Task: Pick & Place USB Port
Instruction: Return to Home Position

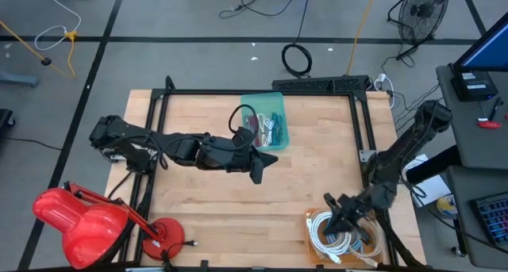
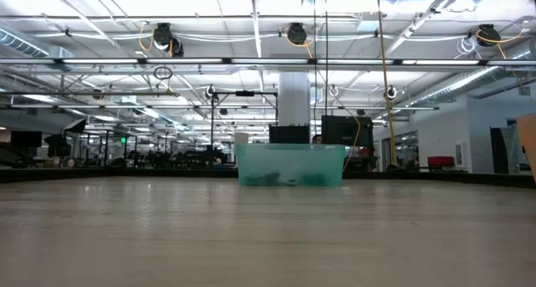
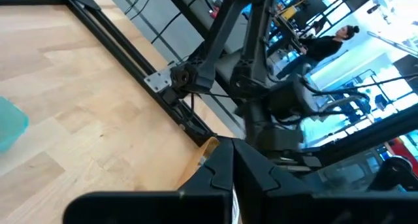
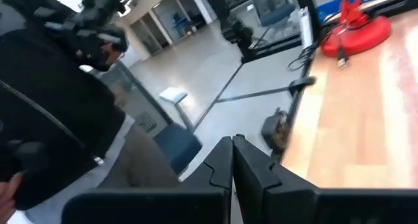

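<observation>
High view: the blue bin [image 1: 262, 97] stands on the wooden table [image 1: 206, 216] toward its far edge, about midway across. A tangle of charger cables [image 1: 267, 128] lies inside it, dark, red and pale strands mixed. The left gripper [image 1: 265, 162] hangs just on the near side of the blue bin, its arm stretched in from the table's left side. The right gripper [image 1: 336, 212] is well away from the blue bin, toward the near right corner. It hangs over the orange bin [image 1: 310, 239], which holds coiled white cables [image 1: 333, 237]. A red lamp [image 1: 79, 216] sits at the near left corner, far from the blue bin.

Low view: the blue bin [image 2: 291, 166] stands alone at the far middle of the table [image 2: 268, 237], dim cable shapes showing through its wall. Neither arm shows here.

Left wrist view: the left gripper [image 3: 233, 144] has its two dark fingers pressed flat together with nothing between them. A corner of the blue bin [image 3: 10, 123] shows at the frame's edge. Across the boards from it stands the right arm [image 3: 241, 67], with a person [image 3: 326, 44] in the room behind.

Right wrist view: the right gripper [image 4: 232, 140] is likewise closed tight and empty. Past it are the red lamp base [image 4: 358, 27] and a person in dark clothes [image 4: 46, 100] off the table; the blue bin is out of this view.
</observation>
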Robot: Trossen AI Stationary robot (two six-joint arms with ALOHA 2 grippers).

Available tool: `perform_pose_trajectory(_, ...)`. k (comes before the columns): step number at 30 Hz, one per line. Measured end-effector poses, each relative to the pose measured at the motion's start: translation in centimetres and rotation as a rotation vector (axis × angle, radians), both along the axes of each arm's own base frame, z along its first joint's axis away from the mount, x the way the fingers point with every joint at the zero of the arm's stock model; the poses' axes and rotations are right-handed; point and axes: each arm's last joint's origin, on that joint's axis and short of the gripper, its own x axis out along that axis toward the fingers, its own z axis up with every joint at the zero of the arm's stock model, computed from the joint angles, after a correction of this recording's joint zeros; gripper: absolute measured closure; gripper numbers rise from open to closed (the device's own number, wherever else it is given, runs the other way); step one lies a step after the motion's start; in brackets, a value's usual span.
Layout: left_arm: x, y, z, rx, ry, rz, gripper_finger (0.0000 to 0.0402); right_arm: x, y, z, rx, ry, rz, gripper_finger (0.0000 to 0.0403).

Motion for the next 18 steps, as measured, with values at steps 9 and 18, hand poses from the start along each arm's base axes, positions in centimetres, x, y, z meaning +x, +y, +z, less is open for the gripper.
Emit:
perform_pose_trajectory(9,-0.2,-0.7,0.0,-0.009,-0.001,-0.014,0.0398,1.4,-7.5,-2.0,-0.014,-0.184,-0.157,0.0403)
perform_pose_trajectory(18,-0.2,-0.9,0.3,-0.022,-0.033,0.007,0.0399,-0.4,-14.9,-3.5,0.091,-0.257,-0.278,0.0403)
